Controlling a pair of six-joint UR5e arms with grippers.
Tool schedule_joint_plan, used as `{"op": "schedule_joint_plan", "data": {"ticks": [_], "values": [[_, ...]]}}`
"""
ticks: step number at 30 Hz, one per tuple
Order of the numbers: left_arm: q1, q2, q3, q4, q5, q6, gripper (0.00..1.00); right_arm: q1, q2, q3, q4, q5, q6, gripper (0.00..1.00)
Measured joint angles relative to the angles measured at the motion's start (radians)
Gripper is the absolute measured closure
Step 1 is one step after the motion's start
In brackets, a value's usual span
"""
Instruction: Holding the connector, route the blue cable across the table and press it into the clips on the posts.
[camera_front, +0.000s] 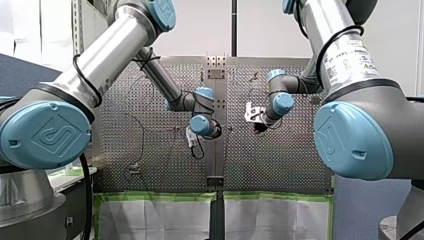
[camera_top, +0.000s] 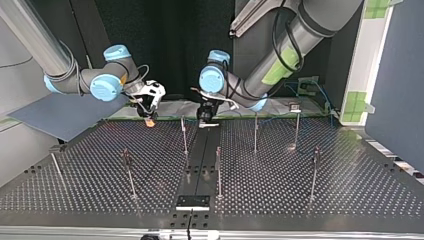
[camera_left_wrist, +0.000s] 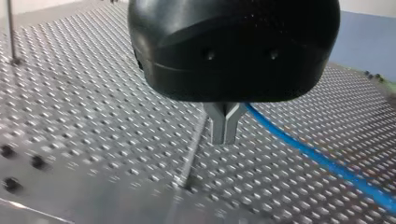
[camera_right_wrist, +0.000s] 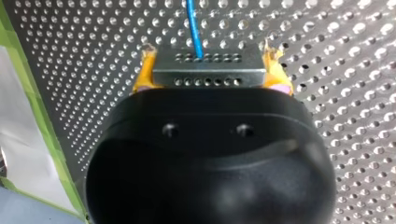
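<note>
The blue cable (camera_right_wrist: 195, 28) runs away from a grey perforated connector (camera_right_wrist: 205, 74). My right gripper (camera_right_wrist: 208, 52) is shut on that connector, with a yellow pad on each side. In the top view this gripper (camera_top: 149, 121) hangs low over the far edge of the table, left of the centre seam. My left gripper (camera_left_wrist: 225, 133) has its metal fingers shut just above the table. The cable (camera_left_wrist: 322, 161) comes out from behind them; whether they pinch it does not show. In the top view it (camera_top: 206, 122) is beside a thin post (camera_top: 184, 134). The wrists are apart in the front view.
Several thin posts with clips stand across the perforated table (camera_top: 300, 200), among them one (camera_top: 256, 132) by my left arm and one (camera_top: 315, 170) at the right. A grey board (camera_top: 65, 116) leans at the top view's left. A black bracket (camera_top: 192, 202) sits on the centre seam.
</note>
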Motion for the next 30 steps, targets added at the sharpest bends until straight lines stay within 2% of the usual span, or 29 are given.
{"op": "schedule_joint_plan", "data": {"ticks": [4,13,21,26,30], "values": [[0.0,-0.018,0.008,-0.019,-0.004,0.015,1.0,-0.002,0.002,-0.005,0.0,-0.011,-0.003,1.0],[-0.02,0.009,0.011,-0.063,-0.01,0.025,1.0,-0.002,0.002,-0.015,0.002,-0.033,-0.006,1.0],[-0.054,0.021,-0.002,-0.093,-0.064,0.027,1.0,0.005,0.002,-0.014,0.01,-0.039,-0.005,1.0],[-0.071,0.021,-0.034,-0.085,-0.103,0.028,1.0,0.004,0.004,-0.011,0.013,-0.039,-0.001,1.0],[-0.077,0.021,-0.042,-0.074,-0.111,0.026,1.0,-0.001,0.005,-0.01,0.012,-0.037,0.002,1.0]]}}
